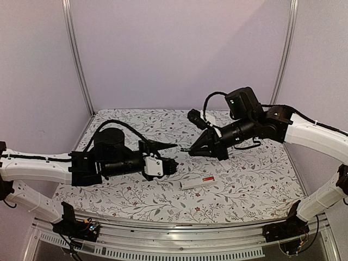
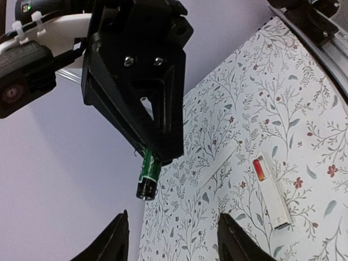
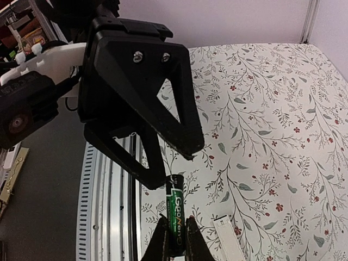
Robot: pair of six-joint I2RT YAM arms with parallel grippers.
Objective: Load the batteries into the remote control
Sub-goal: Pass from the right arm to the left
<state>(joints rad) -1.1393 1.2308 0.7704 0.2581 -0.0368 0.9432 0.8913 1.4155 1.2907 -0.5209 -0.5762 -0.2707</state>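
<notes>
The remote control [image 2: 274,198] lies flat on the floral counter [image 1: 255,179], a slim white bar near the front edge, below the point where the two arms meet. Its battery slot at one end is uncovered, and the red-orange battery [image 2: 260,168] sits in it, so by my reading the job is about half done. A thin white cover strip [image 2: 217,163] lies loose just beside the remote, at a clear angle to it and not touching. The second cell, the black battery [image 3: 176,217] with a green label, is not in the slot. It is held in the air above the counter, well apart from the remote, and the right gripper [image 3: 176,225] is closed on its lower part, leaving its other end free. The left gripper [image 2: 173,217] faces it with its fingers spread and nothing between them. In the right wrist view, its fingertips come close to the battery's free end, but I cannot tell whether they touch. What is left, as I judge it, is seating this battery next to the first.
</notes>
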